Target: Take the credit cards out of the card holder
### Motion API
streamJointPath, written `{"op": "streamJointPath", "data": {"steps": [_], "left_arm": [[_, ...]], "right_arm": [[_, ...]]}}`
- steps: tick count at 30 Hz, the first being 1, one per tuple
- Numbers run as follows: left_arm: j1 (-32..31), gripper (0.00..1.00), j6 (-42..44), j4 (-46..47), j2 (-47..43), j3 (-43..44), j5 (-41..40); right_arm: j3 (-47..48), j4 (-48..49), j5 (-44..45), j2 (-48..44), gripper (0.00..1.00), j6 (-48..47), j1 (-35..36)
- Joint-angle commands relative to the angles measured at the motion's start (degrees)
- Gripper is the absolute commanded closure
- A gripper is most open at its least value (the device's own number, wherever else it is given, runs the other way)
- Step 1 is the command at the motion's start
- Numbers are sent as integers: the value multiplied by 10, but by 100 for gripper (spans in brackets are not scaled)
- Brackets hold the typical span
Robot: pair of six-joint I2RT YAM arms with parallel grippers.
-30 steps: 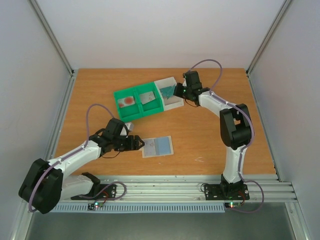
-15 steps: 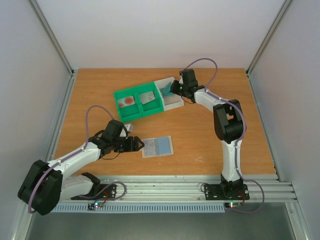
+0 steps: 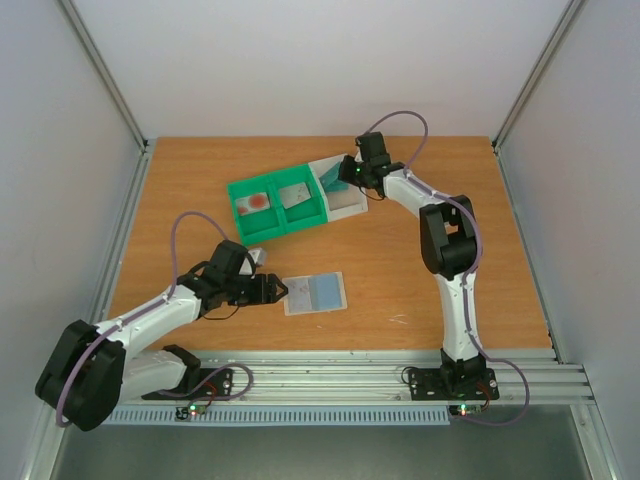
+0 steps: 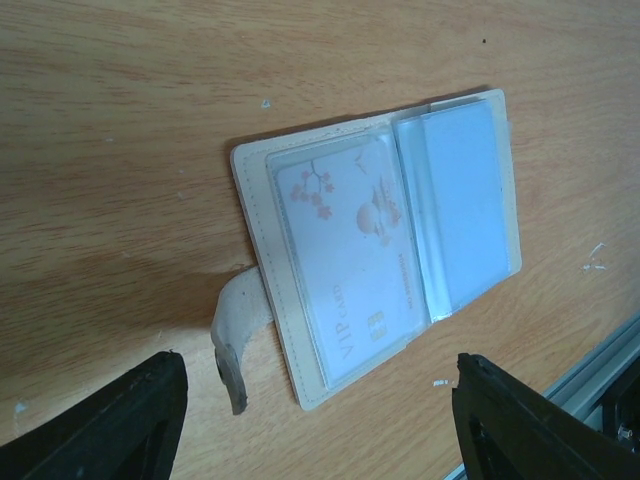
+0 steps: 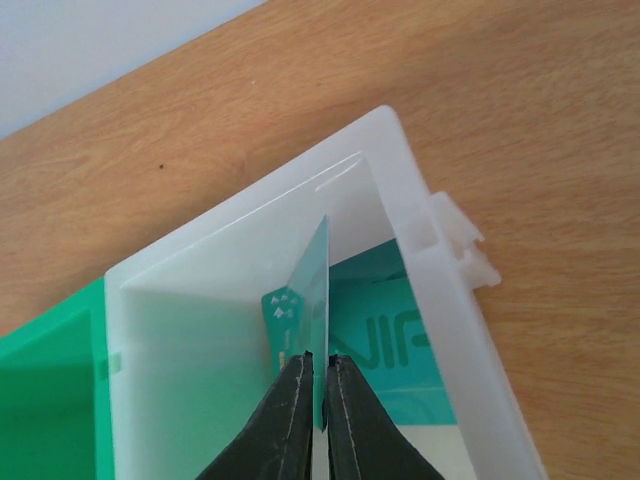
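The card holder [image 3: 315,293] lies open on the table, a pale beige sleeve [image 4: 256,216] with a curled tab at its left. Two credit cards sit in its clear pockets, a pale VIP card [image 4: 345,265] and a blue card [image 4: 460,215]. My left gripper [image 3: 278,290] is open just left of the holder, its fingers [image 4: 120,420] apart on either side of the holder's near edge. My right gripper [image 3: 338,178] is shut on a teal card [image 5: 305,290], held on edge inside the white tray [image 5: 430,250]. Another teal card [image 5: 400,345] lies flat there.
A green two-compartment tray [image 3: 232,190] stands left of the white tray [image 3: 350,208]. It holds a white card with a red circle [image 3: 255,202] and a grey card [image 3: 296,194]. The table's metal rail runs along the near edge.
My right arm has swung left and carried the teal card further over the white tray. The left arm and the holder have hardly moved.
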Motion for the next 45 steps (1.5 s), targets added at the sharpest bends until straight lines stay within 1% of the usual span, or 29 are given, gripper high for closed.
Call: {"op": "streamJointPath", "data": {"steps": [1,7,11,15,21,23,26,28,30,32,36,41,45], "left_arm": [[0,27,1,17,-13,3,-8],[0,27,-8,0,-32,8,-10],[0,27,-15,-8,-43,13,-13],[0,27,-8,-38,-47,25,-18],[0,26,-22,-47,-58,27,6],[0,27,-23,-64,-56,40,9],[0,27,-25,-91,-64,57,14],[0,27,-40,-76,-75,52,25],[0,31,-59,-55,-75,48,45],[0,34,-70,-32,-64,44,68],[0,36,-89,-8,-40,49,80],[0,36,-118,41,-18,49,104],[0,35,-121,61,13,49,111]], "right_arm": [[42,-52,21,26,93,-23,-4],[69,-88,32,25,86,-38,-3],[83,-116,24,10,76,-48,-3],[86,-146,26,-15,72,-71,-4],[73,-200,1,-66,70,-60,-4],[44,-207,-9,-92,69,-25,-3],[-21,-206,-38,-136,68,-5,-2],[-57,-208,-60,-164,68,-2,-1],[-92,-209,-80,-194,67,-1,0],[-128,-207,-98,-221,67,1,4],[-204,-199,-123,-279,68,4,22],[-282,-195,-148,-323,68,7,59],[-341,-170,-161,-344,68,17,95]]}}
